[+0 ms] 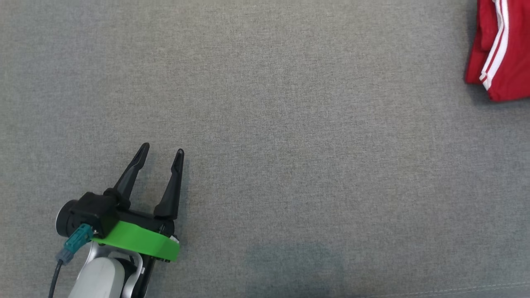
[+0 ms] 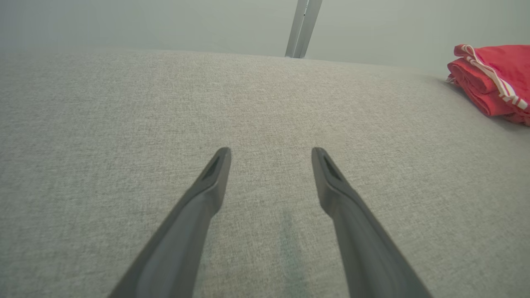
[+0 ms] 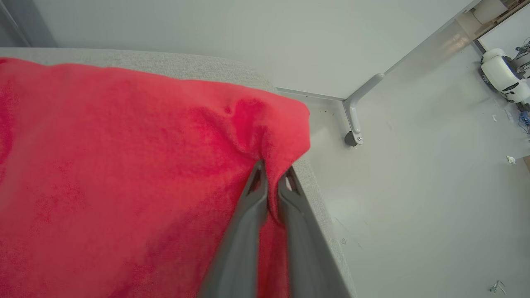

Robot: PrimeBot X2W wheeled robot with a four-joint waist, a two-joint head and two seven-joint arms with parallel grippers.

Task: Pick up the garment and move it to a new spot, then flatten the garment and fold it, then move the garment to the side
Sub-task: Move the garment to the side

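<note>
The garment (image 1: 503, 49) is red with white side stripes and lies folded at the far right of the grey surface, cut by the picture's edge. The left wrist view has the garment (image 2: 492, 78) at its right edge, folded in layers. My left gripper (image 1: 161, 152) hovers open at the lower left, far from it, with nothing between its fingers (image 2: 215, 174). In the right wrist view my right gripper (image 3: 271, 176) is shut on a pinch of the garment (image 3: 124, 165) close to the surface's right edge.
The grey fabric surface (image 1: 265, 145) stretches wide between my left gripper and the garment. Past its right edge lies pale floor (image 3: 414, 207) with a metal frame leg (image 3: 356, 120) and a white machine (image 3: 503, 74) farther off.
</note>
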